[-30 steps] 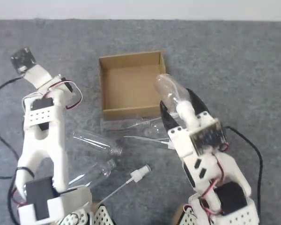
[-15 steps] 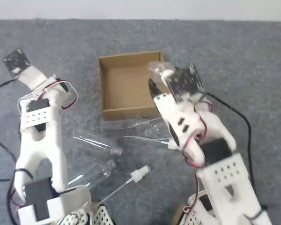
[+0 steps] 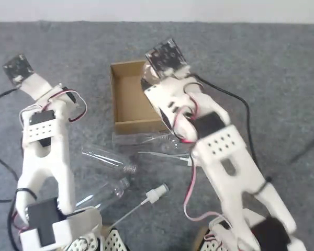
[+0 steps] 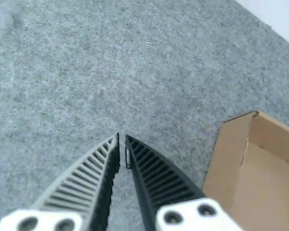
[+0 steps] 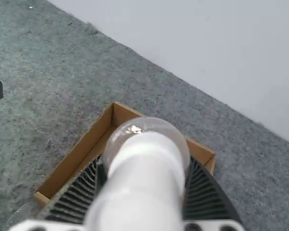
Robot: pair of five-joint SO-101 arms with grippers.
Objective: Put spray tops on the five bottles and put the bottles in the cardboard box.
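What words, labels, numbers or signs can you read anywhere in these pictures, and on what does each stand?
None can be read. The cardboard box is plain, the bottle in the right gripper shows no label, and any marks on the dark boards at the arms' wrists are too small to read.

A grey carpet-like fabric with a short rough pile (image 3: pixel 282 78) covers the whole table surface. At its far edge it meets a plain white wall (image 3: pixel 157 9), and the border between them runs straight. A tiny white speck (image 4: pixel 148 43) lies on the fabric; what it is, I cannot tell.
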